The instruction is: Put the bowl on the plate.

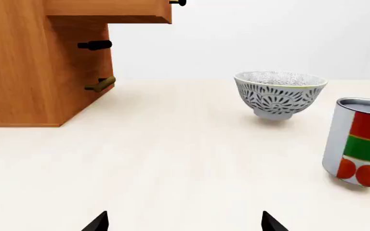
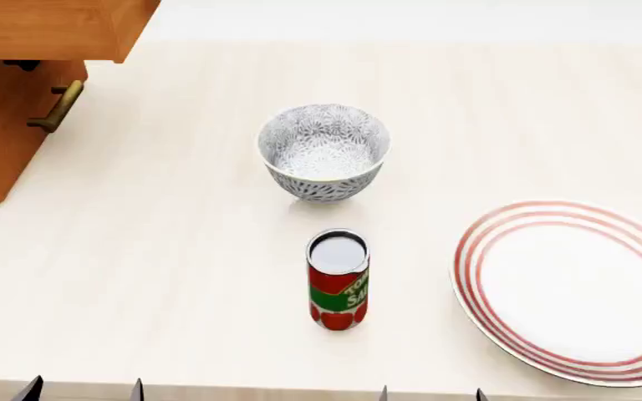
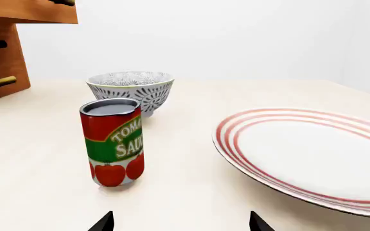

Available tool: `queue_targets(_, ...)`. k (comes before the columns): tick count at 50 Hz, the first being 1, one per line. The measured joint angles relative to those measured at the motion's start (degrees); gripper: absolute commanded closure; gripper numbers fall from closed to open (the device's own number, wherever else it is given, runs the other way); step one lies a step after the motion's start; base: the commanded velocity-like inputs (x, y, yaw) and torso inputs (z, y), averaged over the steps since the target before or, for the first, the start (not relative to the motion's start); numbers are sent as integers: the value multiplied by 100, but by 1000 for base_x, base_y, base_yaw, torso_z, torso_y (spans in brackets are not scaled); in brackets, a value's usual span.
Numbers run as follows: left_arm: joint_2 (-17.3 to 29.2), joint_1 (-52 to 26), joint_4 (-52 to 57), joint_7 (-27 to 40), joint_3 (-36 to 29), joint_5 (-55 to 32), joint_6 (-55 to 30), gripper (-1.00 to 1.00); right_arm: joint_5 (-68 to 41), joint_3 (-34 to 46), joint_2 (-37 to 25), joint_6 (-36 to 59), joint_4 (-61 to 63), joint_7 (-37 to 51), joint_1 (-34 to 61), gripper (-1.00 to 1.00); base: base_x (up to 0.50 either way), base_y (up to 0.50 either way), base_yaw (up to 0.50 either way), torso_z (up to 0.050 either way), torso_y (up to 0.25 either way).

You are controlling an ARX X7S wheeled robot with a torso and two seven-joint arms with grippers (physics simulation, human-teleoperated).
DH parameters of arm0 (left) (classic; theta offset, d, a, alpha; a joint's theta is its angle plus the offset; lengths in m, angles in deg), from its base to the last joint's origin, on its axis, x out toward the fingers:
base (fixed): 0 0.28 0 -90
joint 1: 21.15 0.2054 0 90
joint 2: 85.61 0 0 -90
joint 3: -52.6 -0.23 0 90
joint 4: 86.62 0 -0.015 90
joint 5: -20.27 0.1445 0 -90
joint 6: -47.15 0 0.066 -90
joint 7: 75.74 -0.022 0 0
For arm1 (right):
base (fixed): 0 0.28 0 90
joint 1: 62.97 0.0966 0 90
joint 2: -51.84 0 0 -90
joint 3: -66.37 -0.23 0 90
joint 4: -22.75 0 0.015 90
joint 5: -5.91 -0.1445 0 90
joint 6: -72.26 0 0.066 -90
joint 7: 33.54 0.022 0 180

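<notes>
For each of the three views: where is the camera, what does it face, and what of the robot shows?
Head: looks down over the table at bowl, can, plate; four fingertips at the bottom edge.
Left wrist: low, facing bowl and wooden cabinet; left pincer tips show.
Right wrist: low, facing can and plate; right pincer tips show.
Shared: all three see bowl and can.

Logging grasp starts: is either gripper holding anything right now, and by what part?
Nothing is held. Both grippers are open and empty at the near table edge; the bowl, tomato sauce can and plate stand untouched.
</notes>
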Motion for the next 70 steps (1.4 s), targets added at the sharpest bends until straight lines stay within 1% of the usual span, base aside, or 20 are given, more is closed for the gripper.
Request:
queue_targets(18,218,-10,76,198,-272,-209,-5,-100,-341,156,-240,372,204,181,91,-100,0,0,0,0,0)
queue_targets(42,451,-214,307,485,-427,-459,-135,-100,-453,110,-568,1282,1055,712,256,-100,0,0,0,0,0)
queue_targets(70,643,-338,456,718,-569,-662,-161,-100,-735,-48,-904,1625,1529,852,325,-100,26,0,0,0,0)
